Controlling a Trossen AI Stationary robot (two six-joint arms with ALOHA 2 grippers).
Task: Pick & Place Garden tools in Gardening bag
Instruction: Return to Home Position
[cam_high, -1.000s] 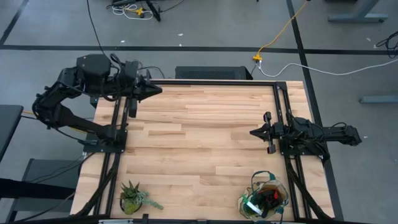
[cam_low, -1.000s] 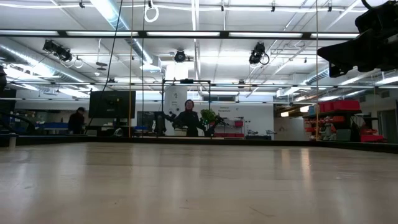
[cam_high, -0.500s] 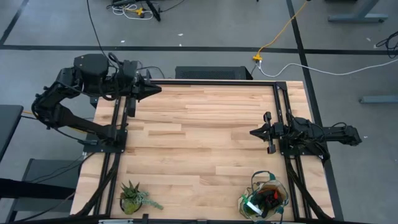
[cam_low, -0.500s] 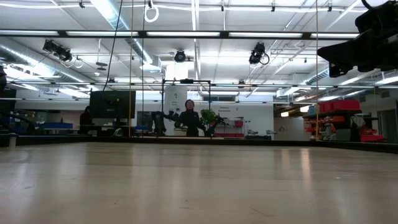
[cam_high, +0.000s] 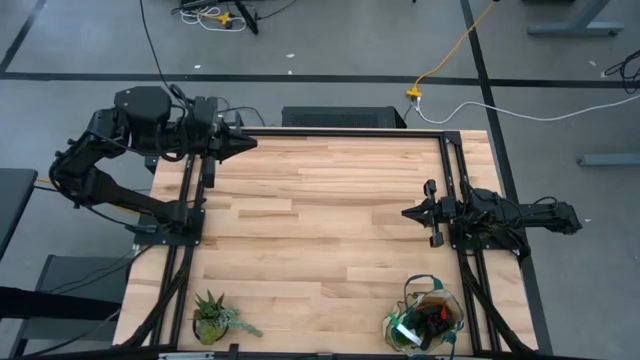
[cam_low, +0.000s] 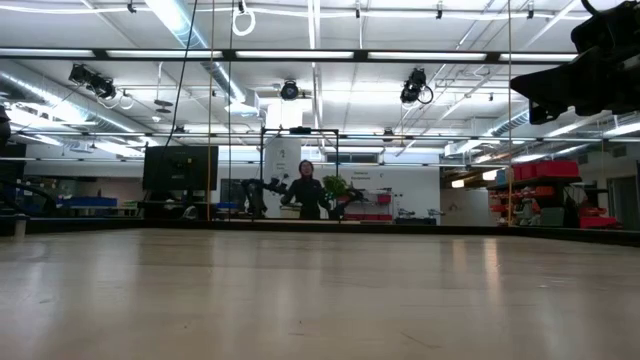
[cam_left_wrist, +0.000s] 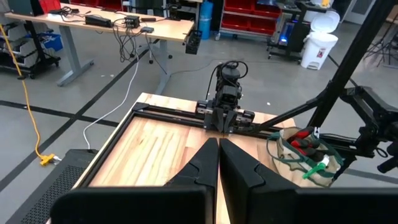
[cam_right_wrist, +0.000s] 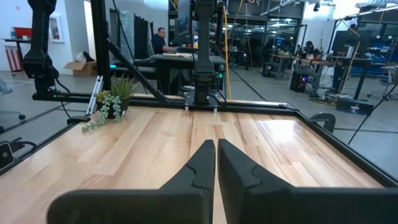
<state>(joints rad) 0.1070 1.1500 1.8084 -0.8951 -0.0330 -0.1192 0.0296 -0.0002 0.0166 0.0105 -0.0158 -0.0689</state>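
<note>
The beige gardening bag with dark green trim (cam_high: 426, 320) stands at the table's near right corner; red, black and bright green tool parts show in its mouth. It also shows in the left wrist view (cam_left_wrist: 308, 157). My left gripper (cam_high: 252, 143) is shut and empty above the table's far left corner. My right gripper (cam_high: 407, 214) is shut and empty at the table's right side, pointing left. No tool lies loose on the table.
A small spiky green potted plant (cam_high: 213, 316) stands at the near left edge, also showing in the right wrist view (cam_right_wrist: 112, 99). Black rails run along the table's left and right sides. The wooden table top (cam_high: 320, 230) lies bare between the arms.
My left gripper has drawn back a little toward the table's left edge, staying shut. A person in the room behind the table has moved.
</note>
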